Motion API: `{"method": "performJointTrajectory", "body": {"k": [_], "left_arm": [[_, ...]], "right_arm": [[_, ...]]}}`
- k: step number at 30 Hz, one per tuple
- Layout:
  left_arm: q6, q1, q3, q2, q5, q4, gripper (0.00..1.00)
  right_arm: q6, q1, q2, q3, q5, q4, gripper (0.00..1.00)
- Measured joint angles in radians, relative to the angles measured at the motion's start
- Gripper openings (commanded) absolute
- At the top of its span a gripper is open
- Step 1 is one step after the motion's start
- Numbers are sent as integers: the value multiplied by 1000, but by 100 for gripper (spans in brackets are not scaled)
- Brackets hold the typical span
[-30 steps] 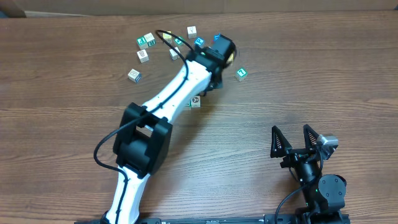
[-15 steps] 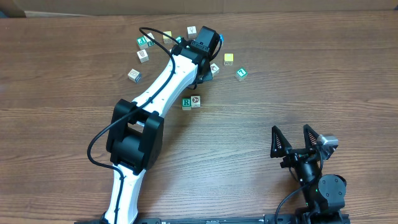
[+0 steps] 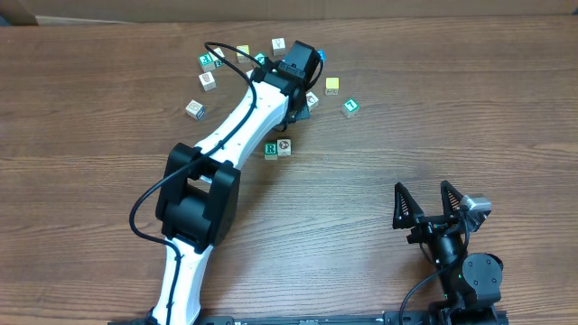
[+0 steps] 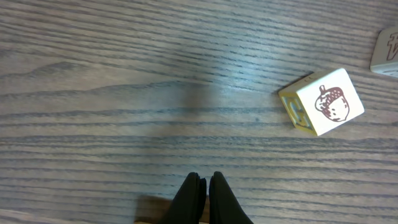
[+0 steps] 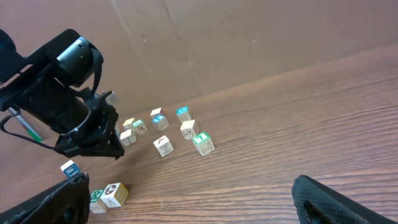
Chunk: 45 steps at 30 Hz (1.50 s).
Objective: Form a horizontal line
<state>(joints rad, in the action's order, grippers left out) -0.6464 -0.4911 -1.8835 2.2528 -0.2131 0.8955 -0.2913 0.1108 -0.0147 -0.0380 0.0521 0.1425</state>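
The horizontal line is two touching cubes at mid-table: a green R cube point(image 3: 271, 150) and a white cube with a dark picture point(image 3: 284, 146). They also show low left in the right wrist view point(image 5: 96, 200) point(image 5: 114, 193). My left gripper point(image 3: 302, 105) is shut and empty, just above the wood behind the row. In the left wrist view its fingers point(image 4: 203, 190) are closed, and a white cube with an acorn picture point(image 4: 323, 102) lies apart to the upper right. My right gripper point(image 3: 432, 200) is open and empty near the front right.
Loose cubes are scattered at the back: a yellow one point(image 3: 332, 86), a teal-faced one point(image 3: 350, 106), a white one point(image 3: 279, 43), a group at the back left point(image 3: 210, 60), and two more point(image 3: 207, 81) point(image 3: 194, 109). The left arm point(image 3: 239, 122) lies diagonally over the table.
The left arm swung left and back from a second ago, uncovering the yellow cube. It has barely moved in the last half second. The right arm is still.
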Motion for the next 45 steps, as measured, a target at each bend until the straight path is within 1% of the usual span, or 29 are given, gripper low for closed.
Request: {"method": "performJointTrajectory", "body": {"k": [9,21,45], "left_arm": [[11,0,2,62,26,-2,4],[70,0,8,65,101,28,4],[74,0,8,65,109,79,4]], "right_arm": [[0,0,0,0,0,0,100],[0,0,0,0,0,0,100],[0,0,0,0,0,0,100]]}}
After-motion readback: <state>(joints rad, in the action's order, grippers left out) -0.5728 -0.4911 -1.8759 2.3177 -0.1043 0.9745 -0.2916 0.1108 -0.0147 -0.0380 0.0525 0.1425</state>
